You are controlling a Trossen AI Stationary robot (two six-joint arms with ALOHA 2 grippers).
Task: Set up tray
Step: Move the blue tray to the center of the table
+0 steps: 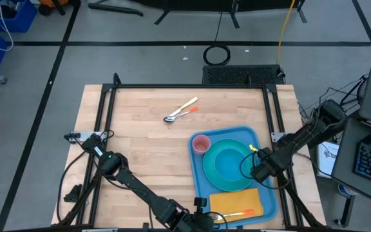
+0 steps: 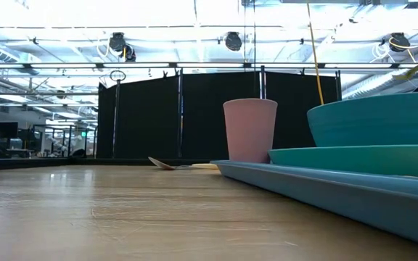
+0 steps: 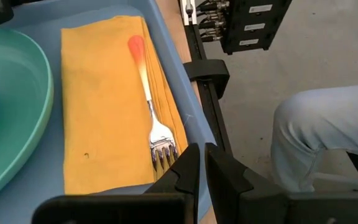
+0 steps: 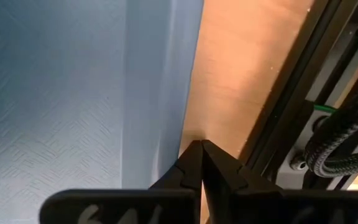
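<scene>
We see the blue tray (image 1: pixel 266 193) lying on the right half of the wooden table (image 1: pixel 140 142), its long side running from the middle of the table toward the near edge. On it sits a turquoise plate (image 1: pixel 212 175) with a turquoise bowl (image 1: pixel 227 164) resting on it, and a pink cup (image 1: pixel 201 144) stands upright in the tray's far left corner, just beside the plate. At the near end of the tray lies a folded yellow-orange napkin (image 1: pixel 237 202), and on the napkin rests a fork (image 3: pixel 149 99) with an orange-red handle, its tines pointing toward the left.

The left gripper (image 3: pixel 201 163) hovers at the near edge of the table, just past the tray's near rim and close to the fork's tines. Its fingers stand almost together with only a narrow slit between them, and we see nothing held in them. The right gripper (image 4: pixel 201 152) sits low at the tray's right rim, over the strip of bare wood between the tray and the black frame rail (image 4: pixel 291 93); its fingers are pressed fully together and empty.

Well apart from the tray, toward the far middle of the table, a spoon (image 1: pixel 172 116) and a pale-handled utensil (image 1: pixel 187 104) lie crossed on the wood. In the left wrist view, a person's knee in light trousers (image 3: pixel 316 130) shows beyond the table's edge.
</scene>
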